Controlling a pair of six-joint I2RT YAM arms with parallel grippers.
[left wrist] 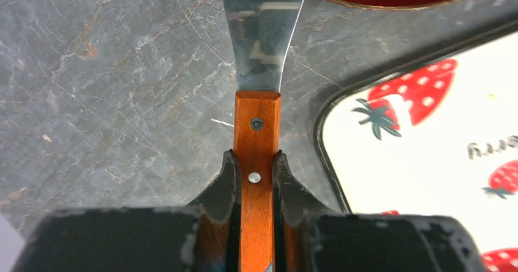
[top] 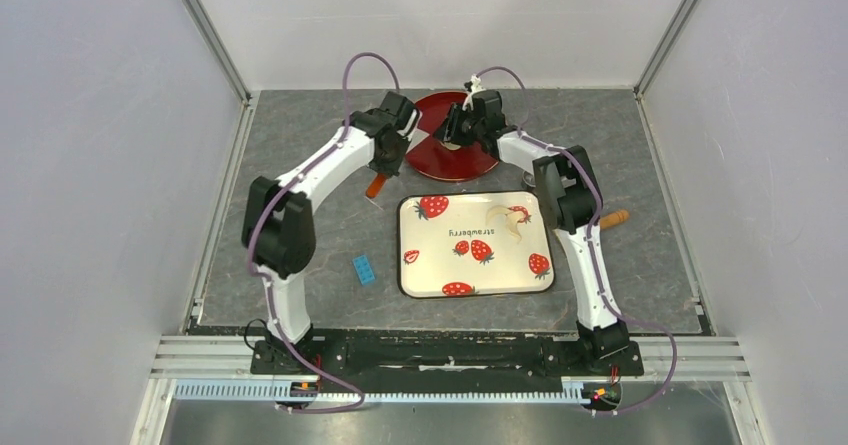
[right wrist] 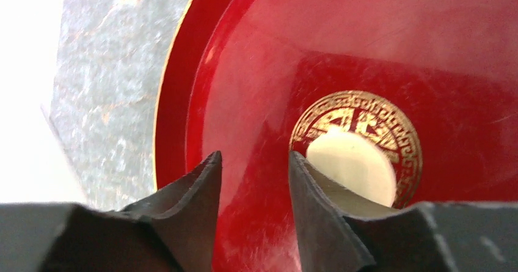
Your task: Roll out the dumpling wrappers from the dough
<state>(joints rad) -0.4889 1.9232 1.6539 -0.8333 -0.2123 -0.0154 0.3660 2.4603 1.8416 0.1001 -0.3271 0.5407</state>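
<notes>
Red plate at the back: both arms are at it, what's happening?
The left pincer is shut on a wooden-handled spatula, its metal blade pointing toward the red plate. The right pincer hangs open over that plate, where one dumpling wrapper lies on the gold emblem, beside its fingers and not between them. A piece of dough sits on the strawberry tray.

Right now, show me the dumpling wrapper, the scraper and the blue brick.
dumpling wrapper point(right wrist: 349, 162): right wrist view, middle of the pale disc.
scraper point(left wrist: 257, 143): left wrist view, on its wooden handle.
blue brick point(top: 363, 269): top external view, its centre.
</notes>
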